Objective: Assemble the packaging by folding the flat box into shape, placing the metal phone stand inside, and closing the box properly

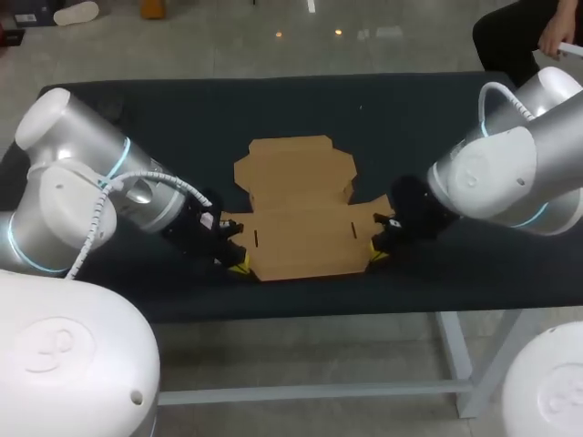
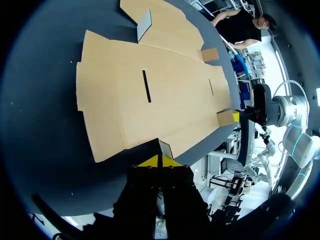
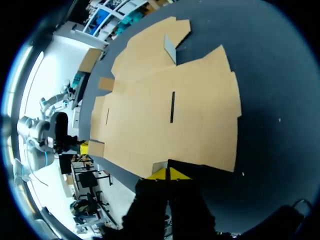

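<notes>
**On the dark table, two claws pinch the near corners of an unfolded box**

Across the middle of the table [image 1: 437,118] lies the flat box [image 1: 301,228], a brown card cut-out spread open with its slits and flaps showing, a few small ones standing up. One arm comes in at each near corner. The left claw [image 2: 160,161] has its yellow tips pressed together on the thin card at the near left corner, where a small flap [image 2: 165,148] lifts slightly. The right claw [image 3: 169,173] is likewise closed on the near right corner. Gripping both corners at once probably lets the arms raise the front panel evenly along its crease.
</notes>
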{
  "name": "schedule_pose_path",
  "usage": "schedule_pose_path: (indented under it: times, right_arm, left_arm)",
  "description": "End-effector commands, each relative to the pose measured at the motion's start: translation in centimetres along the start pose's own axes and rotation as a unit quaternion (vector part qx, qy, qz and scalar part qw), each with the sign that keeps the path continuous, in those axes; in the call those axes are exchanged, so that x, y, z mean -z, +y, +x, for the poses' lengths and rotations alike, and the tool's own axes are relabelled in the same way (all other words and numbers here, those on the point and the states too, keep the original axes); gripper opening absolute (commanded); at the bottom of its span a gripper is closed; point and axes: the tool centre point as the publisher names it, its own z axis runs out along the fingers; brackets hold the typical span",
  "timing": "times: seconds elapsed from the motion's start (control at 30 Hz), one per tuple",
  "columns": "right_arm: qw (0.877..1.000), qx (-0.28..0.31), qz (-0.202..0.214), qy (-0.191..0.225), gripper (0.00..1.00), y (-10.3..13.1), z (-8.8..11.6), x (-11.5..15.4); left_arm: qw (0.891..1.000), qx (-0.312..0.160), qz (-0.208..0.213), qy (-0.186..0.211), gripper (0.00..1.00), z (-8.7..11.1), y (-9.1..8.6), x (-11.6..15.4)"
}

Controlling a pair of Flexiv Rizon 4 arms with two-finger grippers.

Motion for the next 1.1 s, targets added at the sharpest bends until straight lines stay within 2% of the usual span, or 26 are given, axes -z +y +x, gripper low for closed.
schedule_pose_path:
  times: [0.03,1.1]
  right_arm:
    - [1.000,0.000,0.001,-0.007,0.00,0.1,0.3,-0.3]
    - [0.997,0.002,0.008,-0.074,0.00,0.5,2.0,-1.5]
  left_arm:
    - [1.000,0.002,-0.003,-0.013,0.00,0.5,-0.2,-0.2]
    - [0.998,0.024,0.011,-0.058,0.00,2.1,-0.3,-2.2]
